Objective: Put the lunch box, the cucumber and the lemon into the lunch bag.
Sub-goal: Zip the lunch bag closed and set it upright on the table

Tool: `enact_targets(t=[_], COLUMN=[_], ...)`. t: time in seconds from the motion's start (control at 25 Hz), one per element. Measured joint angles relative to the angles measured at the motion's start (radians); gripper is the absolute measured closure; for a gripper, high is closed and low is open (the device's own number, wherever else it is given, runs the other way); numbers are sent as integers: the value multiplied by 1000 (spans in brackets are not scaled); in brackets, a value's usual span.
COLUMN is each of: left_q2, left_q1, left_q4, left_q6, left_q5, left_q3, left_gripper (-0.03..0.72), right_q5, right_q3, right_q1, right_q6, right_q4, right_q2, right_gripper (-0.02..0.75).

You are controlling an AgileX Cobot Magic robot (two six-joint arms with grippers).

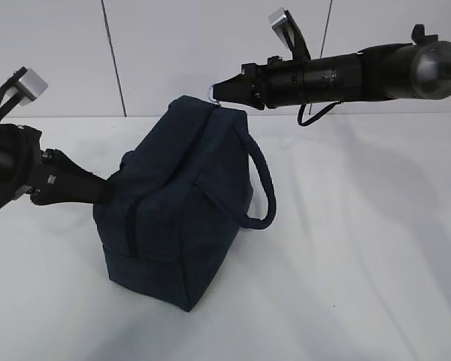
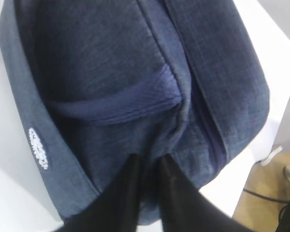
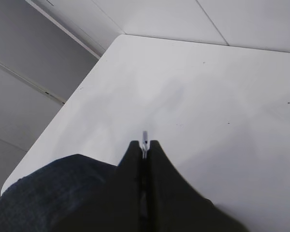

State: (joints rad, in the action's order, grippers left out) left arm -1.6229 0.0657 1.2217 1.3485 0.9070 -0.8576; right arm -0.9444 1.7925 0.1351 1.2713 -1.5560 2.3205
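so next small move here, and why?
Probably let the left pincer let go of the lunch bag and back off, while the right stays shut on the silver ring pull at the far top end. The zipper looks closed along the top and no food is in view. The left pincer nips fabric at the near end.

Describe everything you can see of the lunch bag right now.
The lunch bag is a boxy dark navy fabric bag standing upright on the white table. Its zipper looks closed along the top and down the near end. One looped handle hangs on its right side. The right gripper is shut on the silver ring pull at the far top end; the left gripper pinches fabric at the near end.
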Motion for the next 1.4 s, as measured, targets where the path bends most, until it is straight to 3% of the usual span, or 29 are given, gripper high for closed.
enact_targets(t=[0.24, 0.36, 0.64, 1.04, 1.4], left_q2=[43, 108, 200, -80, -266], left_q1=[-2, -2, -2, -2, 133], left_q4=[32, 23, -127, -171, -412], left_q6=[-55, -79, -277, -451, -655], left_q5=[2, 15, -19, 56, 88], left_q3=[0, -17, -197, -584, -827], left_gripper=[288, 215, 193, 250, 257], right_q5=[-15, -15, -15, -15, -3], right_q3=[0, 0, 0, 0, 0], right_q1=[0, 0, 0, -1, -1], right_q6=[21, 25, 25, 25, 33], right_q4=[-2, -2, -2, -2, -2], right_q2=[0, 0, 0, 0, 0], right_gripper=[730, 730, 730, 730, 730])
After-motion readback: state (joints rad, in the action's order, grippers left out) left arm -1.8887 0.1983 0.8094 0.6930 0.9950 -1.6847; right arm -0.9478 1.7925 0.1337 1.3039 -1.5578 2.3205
